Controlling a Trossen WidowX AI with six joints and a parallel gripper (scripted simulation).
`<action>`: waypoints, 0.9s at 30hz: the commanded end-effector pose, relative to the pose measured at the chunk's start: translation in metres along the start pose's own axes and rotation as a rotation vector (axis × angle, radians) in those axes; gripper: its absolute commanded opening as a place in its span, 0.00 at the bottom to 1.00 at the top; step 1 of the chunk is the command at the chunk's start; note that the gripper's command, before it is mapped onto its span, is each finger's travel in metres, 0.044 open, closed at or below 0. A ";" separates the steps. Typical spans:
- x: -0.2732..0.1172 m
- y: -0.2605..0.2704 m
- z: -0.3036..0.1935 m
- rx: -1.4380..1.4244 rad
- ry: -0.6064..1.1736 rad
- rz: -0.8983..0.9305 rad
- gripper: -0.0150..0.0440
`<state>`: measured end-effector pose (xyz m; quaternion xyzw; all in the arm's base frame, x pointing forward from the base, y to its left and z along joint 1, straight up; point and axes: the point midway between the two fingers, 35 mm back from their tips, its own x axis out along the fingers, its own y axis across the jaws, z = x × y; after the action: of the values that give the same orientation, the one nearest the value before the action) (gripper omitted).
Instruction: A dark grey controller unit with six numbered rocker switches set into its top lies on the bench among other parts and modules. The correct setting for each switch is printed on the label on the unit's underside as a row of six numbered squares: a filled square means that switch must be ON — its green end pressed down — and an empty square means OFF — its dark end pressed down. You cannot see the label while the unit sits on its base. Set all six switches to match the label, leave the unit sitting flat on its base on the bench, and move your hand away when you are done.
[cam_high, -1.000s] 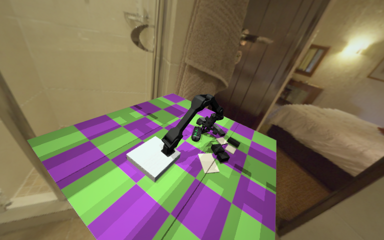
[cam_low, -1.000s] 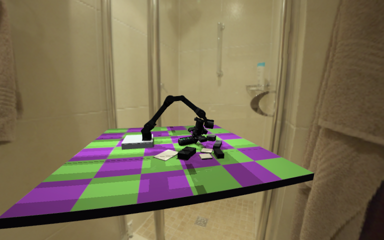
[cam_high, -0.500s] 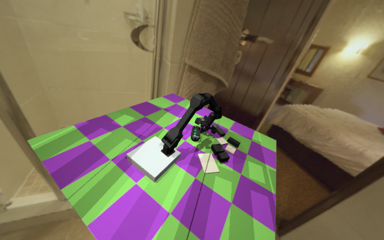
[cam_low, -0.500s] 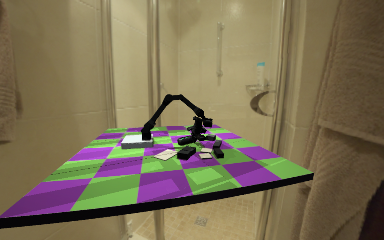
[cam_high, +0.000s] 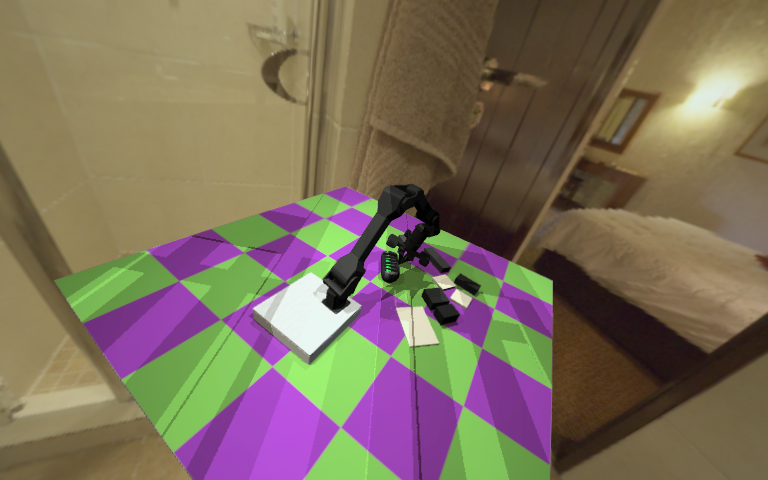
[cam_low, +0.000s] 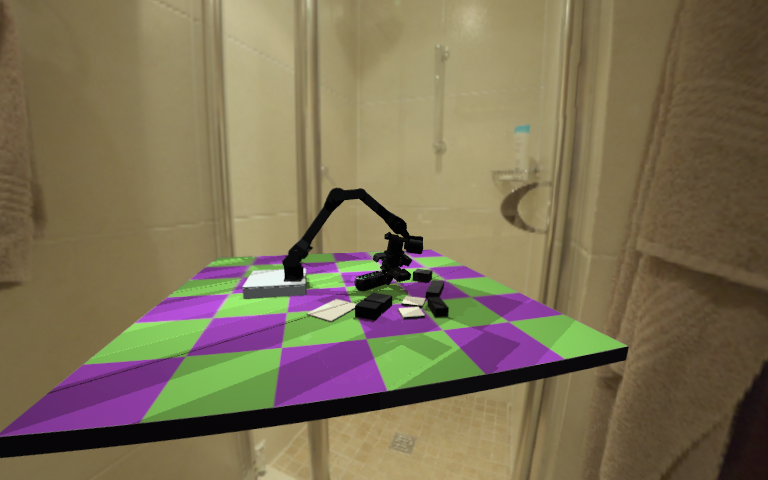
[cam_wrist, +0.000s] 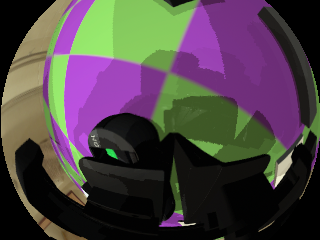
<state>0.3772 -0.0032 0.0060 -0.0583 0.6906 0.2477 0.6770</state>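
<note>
The dark grey controller unit (cam_high: 393, 266) (cam_low: 369, 280) (cam_wrist: 125, 131) lies on the checkered bench with its rockers upward. Green rocker ends show along its top; in the wrist view only one green end and a small white "ON" marking show at its end. The numbers and exact setting of each rocker are too small or hidden to tell. The label on its underside is hidden. My gripper (cam_high: 402, 260) (cam_wrist: 174, 138) is shut and empty, pointing down right beside the unit's far end. The left finger covers part of the unit in the wrist view. I cannot tell whether they touch.
Dark blocks (cam_high: 437, 260) (cam_high: 467, 283) (cam_high: 434, 297) (cam_low: 373, 306) lie beyond and beside the gripper. Small pale cards (cam_high: 443, 281) (cam_high: 461, 298) lie among them, and a larger pale card (cam_high: 417, 326) (cam_low: 332, 310) lies nearer the arm's white base slab (cam_high: 288, 316) (cam_low: 274, 290).
</note>
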 end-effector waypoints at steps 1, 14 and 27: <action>0.004 0.009 -0.002 -0.001 0.011 0.014 0.25; 0.008 0.020 -0.003 -0.001 0.011 0.015 0.25; 0.010 0.029 -0.004 -0.001 0.011 0.016 0.25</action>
<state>0.3678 0.0165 0.0066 -0.0576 0.6889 0.2481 0.6787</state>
